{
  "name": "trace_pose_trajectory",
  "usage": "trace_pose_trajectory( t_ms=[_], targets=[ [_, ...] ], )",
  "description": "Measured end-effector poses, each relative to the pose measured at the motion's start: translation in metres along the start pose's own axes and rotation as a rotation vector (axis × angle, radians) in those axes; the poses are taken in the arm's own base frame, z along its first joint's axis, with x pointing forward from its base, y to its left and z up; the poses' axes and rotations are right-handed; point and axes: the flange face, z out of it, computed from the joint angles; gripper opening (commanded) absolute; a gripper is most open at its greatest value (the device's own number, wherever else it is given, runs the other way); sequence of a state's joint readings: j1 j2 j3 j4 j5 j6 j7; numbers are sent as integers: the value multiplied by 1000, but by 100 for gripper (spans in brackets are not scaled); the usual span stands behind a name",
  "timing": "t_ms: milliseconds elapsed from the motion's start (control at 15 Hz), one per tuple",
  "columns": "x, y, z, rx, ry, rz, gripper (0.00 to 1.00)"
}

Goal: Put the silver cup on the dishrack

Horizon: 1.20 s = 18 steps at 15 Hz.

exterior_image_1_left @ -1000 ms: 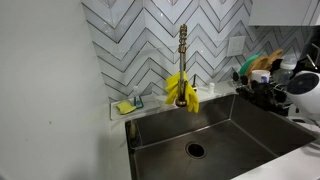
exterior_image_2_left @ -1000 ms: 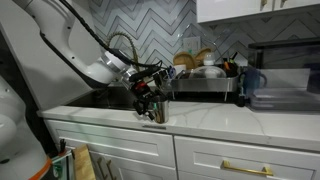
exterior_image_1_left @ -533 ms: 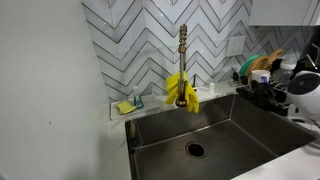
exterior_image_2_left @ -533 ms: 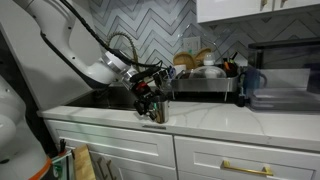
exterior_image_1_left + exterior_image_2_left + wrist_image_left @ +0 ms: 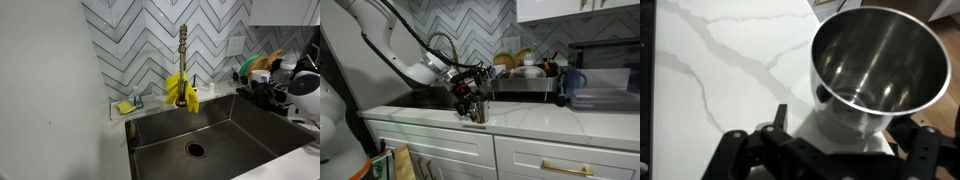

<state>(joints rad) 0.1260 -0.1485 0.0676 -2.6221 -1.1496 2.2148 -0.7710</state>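
On the white marble counter [image 5: 710,60], near its front edge, the polished silver metal cup [image 5: 478,112] stands upright with its mouth up. The wrist view looks at a slant into its shiny bowl [image 5: 875,70]. The black two-finger gripper [image 5: 472,98] is lowered over the cup with its jaws spread wide, one on each side of the cup's lower wall, and nothing is clamped. From the wrist view there seems to be a sliver of space on both sides. I judge that the arm is posed this way to take the cup around its body.

The low shiny steel dishrack [image 5: 520,90] sits further along the counter against the chevron-tiled wall [image 5: 470,30], well apart from the cup. It is already loaded with wooden boards, a white mug and a bowl. At this size I cannot tell which slot is free, so crowding is the likely obstacle when setting the cup down.

A blue jug-like vessel [image 5: 570,80] stands just beside the rack. In an exterior view, the stainless steel sink [image 5: 215,130] lies beneath a tall brass faucet [image 5: 183,45] draped with yellow rubber gloves [image 5: 182,92]. A small clear sponge tray [image 5: 128,105] sits on the ledge.
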Motion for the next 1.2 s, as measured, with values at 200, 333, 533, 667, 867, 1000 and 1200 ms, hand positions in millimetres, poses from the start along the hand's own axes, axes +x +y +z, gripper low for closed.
trace_pose_trajectory(
  t_ms=[200,333,533,667,867,1000,1200],
  targets=[
    [-1,0,1,1,1,2,86],
    [-1,0,1,1,2,3,67],
    [-1,0,2,1,3,5,45],
    [-2,0,2,1,4,7,40],
    [-2,1,2,-1,6,11,40],
    [-3,3,0,-9,14,17,40],
    [-6,5,-8,-18,34,41,40]
  ],
)
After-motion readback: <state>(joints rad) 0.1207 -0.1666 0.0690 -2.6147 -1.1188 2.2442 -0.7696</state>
